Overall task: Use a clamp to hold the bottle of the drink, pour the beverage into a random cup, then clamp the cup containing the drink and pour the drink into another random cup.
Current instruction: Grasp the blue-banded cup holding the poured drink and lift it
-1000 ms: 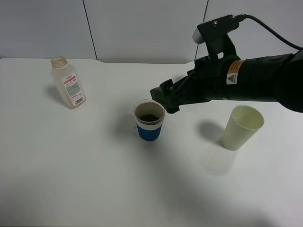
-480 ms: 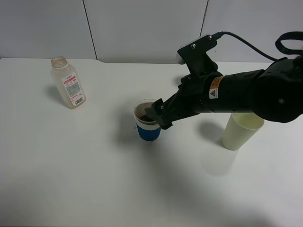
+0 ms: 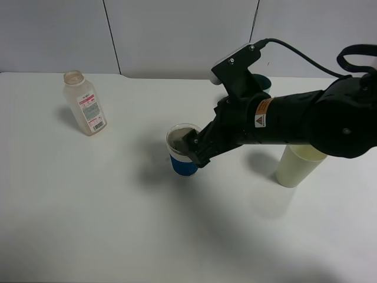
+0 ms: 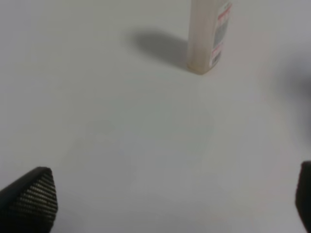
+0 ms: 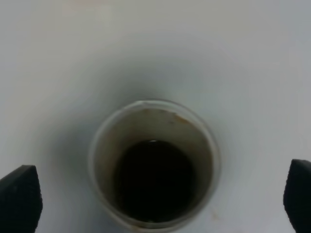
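bottle pour looks done: bottle (image 3: 85, 106) stands at far left, drink sits in the blue cup (image 3: 184, 166) mid-table. right gripper (image 3: 193, 151) straddles that cup, jaws spread, no grip yet. next: close, lift level, tip into cream cup (image 3: 293, 169). left gripper (image 4: 165, 204) spread, holding nothing.

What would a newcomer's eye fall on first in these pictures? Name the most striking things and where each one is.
The black right arm reaches to mid-table, jaws wide open at a blue-banded cup holding dark drink. An uncapped bottle stands back left; a cream cup stands right, partly hidden by the arm.
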`<action>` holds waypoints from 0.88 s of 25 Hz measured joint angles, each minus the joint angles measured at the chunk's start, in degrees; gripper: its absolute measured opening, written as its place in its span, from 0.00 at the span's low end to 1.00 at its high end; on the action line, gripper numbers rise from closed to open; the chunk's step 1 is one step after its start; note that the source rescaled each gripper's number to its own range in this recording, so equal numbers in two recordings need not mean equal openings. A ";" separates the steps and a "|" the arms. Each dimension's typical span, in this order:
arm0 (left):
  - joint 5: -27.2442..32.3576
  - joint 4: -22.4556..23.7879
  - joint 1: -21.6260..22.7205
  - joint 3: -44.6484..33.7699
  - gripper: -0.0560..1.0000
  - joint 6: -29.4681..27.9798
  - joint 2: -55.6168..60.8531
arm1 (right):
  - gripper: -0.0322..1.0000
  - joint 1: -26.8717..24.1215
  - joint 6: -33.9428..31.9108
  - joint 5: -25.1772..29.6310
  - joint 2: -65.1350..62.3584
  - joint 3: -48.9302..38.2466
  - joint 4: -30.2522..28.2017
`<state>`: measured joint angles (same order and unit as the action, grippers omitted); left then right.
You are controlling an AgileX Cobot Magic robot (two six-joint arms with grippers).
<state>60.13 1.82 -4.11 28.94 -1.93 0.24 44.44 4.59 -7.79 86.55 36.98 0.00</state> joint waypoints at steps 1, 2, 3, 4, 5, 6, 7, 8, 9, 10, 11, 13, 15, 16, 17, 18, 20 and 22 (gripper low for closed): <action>0.00 0.00 0.00 0.00 1.00 0.00 0.00 | 1.00 0.65 0.00 -0.14 0.00 0.00 0.00; 0.00 0.00 0.00 0.00 1.00 0.00 0.00 | 1.00 1.16 0.00 -0.28 0.00 0.00 0.00; 0.00 0.00 0.00 0.00 1.00 0.00 0.00 | 1.00 1.43 0.00 -0.34 0.00 0.00 0.00; 0.00 0.00 0.00 0.00 1.00 0.00 0.00 | 1.00 1.52 0.00 -0.34 0.06 0.00 0.00; 0.00 0.00 0.00 0.00 1.00 0.00 0.00 | 1.00 1.52 0.05 -0.40 0.27 0.00 0.00; 0.00 0.00 0.00 0.00 1.00 0.00 0.00 | 1.00 1.52 0.27 -0.73 0.83 0.00 0.73; 0.00 0.00 0.00 0.00 1.00 0.00 0.00 | 1.00 1.52 0.72 -1.05 1.54 0.00 1.63; 0.00 0.00 0.00 0.00 1.00 0.00 0.00 | 1.00 1.52 1.80 -1.36 2.30 0.00 2.50; 0.00 0.00 0.00 0.00 1.00 0.00 0.00 | 1.00 1.52 2.73 -1.61 3.20 0.00 3.35; 0.00 0.00 0.00 0.00 1.00 0.00 0.00 | 1.00 1.52 4.03 -1.90 4.56 0.00 4.39; 0.00 0.00 0.00 0.00 1.00 0.00 0.00 | 1.00 1.52 4.84 -2.28 5.57 0.01 5.16; 0.00 0.00 0.00 0.00 1.00 0.00 0.00 | 1.00 1.52 6.22 -3.31 7.87 0.06 6.75; 0.00 0.00 0.00 0.00 1.00 0.00 0.00 | 1.00 1.52 7.24 -3.60 9.66 0.06 8.13; 0.00 0.00 0.00 0.00 1.00 0.00 0.00 | 1.00 1.52 7.75 -3.90 10.33 0.06 8.75; 0.00 0.00 0.00 0.00 1.00 0.00 0.00 | 1.00 1.52 8.17 -4.32 11.06 0.06 9.34; 0.00 0.00 0.00 0.00 1.00 0.00 0.00 | 1.00 1.52 8.47 -4.59 11.69 0.06 9.83; 0.00 0.00 0.00 0.00 1.00 0.00 0.00 | 1.00 1.52 8.92 -5.50 12.89 0.07 10.77; 0.00 0.00 0.00 0.00 1.00 0.00 0.00 | 1.00 1.52 9.11 -6.70 13.98 0.12 11.34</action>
<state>60.13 1.82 -4.11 28.94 -1.93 0.24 45.95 13.69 -14.49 100.53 37.10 11.34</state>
